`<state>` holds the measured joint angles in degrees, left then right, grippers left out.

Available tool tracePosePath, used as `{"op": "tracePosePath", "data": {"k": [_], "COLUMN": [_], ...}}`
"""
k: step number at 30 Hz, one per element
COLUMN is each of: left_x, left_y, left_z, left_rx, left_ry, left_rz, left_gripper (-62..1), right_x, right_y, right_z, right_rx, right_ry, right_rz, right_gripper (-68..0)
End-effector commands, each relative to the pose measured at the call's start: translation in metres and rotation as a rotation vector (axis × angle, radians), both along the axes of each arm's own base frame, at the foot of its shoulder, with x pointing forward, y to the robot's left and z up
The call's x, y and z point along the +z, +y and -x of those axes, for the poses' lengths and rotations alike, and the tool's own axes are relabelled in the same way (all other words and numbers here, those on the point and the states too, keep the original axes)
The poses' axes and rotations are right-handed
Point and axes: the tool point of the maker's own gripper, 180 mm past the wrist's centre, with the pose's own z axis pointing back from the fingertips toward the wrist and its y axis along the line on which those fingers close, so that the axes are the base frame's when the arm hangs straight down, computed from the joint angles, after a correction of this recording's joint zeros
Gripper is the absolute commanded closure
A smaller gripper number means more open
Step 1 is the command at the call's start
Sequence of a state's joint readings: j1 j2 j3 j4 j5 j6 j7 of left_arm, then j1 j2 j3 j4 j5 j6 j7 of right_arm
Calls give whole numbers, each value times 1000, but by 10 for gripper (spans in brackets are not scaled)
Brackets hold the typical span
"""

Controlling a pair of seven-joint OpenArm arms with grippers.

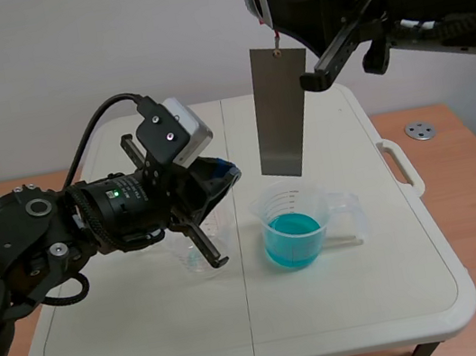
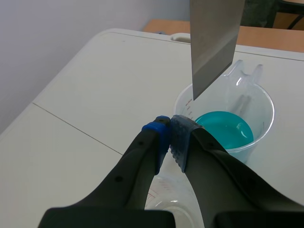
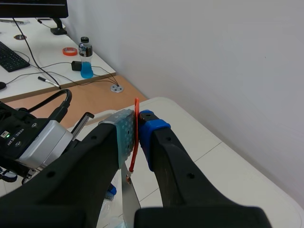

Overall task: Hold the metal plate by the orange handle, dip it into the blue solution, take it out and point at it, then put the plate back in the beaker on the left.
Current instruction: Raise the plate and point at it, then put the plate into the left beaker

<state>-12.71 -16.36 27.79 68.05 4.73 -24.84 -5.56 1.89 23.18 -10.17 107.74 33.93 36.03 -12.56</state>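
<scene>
Two pincers, both mine. My left pincer (image 2: 170, 130), pressed together, hovers over the empty beaker (image 1: 198, 256), tips toward the metal plate (image 1: 283, 111). Beyond stands the beaker of blue solution (image 1: 292, 240). Above it the plate hangs clear by its orange handle (image 3: 137, 105), pinched in my right pincer (image 3: 138, 135).

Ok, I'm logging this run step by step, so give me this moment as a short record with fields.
metal plate: hangs upright above the blue solution, lower edge out of the liquid
orange handle: pinched between the right jaws
right arm: raised, across the top of the scene view
left jaws: shut on nothing, tips aimed toward the plate's lower end
left beaker: clear, holds no plate, under the left arm
step: plate not yet back in the left beaker
</scene>
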Motion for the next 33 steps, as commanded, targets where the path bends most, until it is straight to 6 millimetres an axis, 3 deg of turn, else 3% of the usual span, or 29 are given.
{"op": "tracePosePath", "data": {"k": [1, 10, 16, 20, 25, 33], "left_x": [12, 11, 8, 15, 20, -1], "left_y": [-3, -2, 23, 64, 132, 250], "left_z": [-3, -3, -5, 0, 19, 71], "left_rx": [-2, -1, 14, 64, 141, 332], "left_ry": [-28, -27, -37, -56, -64, 23], "left_rz": [27, 23, -9, 6, -25, -207], "left_gripper": [-30, -30, -30, -30, -30, -30], "right_x": [16, 16, 16, 16, 16, 16], "right_y": [-2, -2, -2, -2, -2, -2], "right_z": [-1, -1, -1, -1, -1, -1], "right_rx": [-1, -1, -1, 0, -1, 0], "right_ry": [-45, -45, -45, -45, -45, -45], "right_rz": [-25, -25, -25, -25, -25, -25], "right_gripper": [-13, -13, -13, -13, -13, -13]}}
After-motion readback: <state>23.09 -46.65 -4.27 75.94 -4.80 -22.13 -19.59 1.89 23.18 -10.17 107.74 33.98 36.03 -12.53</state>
